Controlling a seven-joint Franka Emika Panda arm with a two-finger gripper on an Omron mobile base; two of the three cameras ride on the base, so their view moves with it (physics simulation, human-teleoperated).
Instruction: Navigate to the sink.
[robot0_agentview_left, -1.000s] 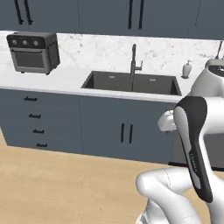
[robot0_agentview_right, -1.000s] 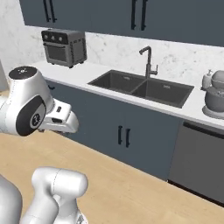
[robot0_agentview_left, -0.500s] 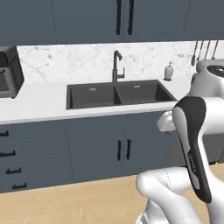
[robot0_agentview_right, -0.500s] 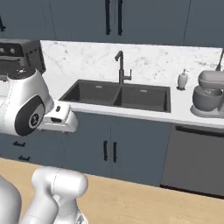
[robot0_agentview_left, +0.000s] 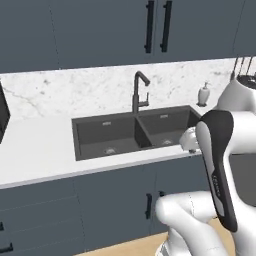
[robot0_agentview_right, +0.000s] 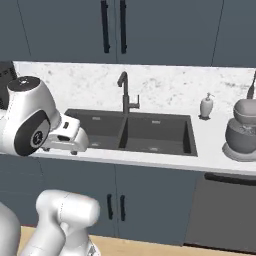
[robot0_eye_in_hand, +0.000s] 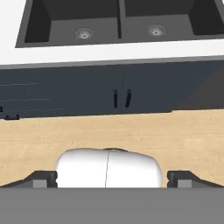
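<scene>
Dark grey, the sink (robot0_agentview_left: 135, 134) now sits almost dead ahead and looms larger than a second ago, when it lay off to the right with the toaster oven in view; the base has driven close, so arrival looks nearly done. The gripper (robot0_eye_in_hand: 109, 176) holds nothing, fingertips spread wide.

counter: white marble worktop (robot0_agentview_right: 150, 161) across mid-frame, over dark blue cabinets
sink (robot0_agentview_right: 131, 132): set into it, centre
soap dispenser (robot0_agentview_right: 206, 106): right of sink, by backsplash
grey appliance (robot0_agentview_right: 242, 131): right edge
</scene>
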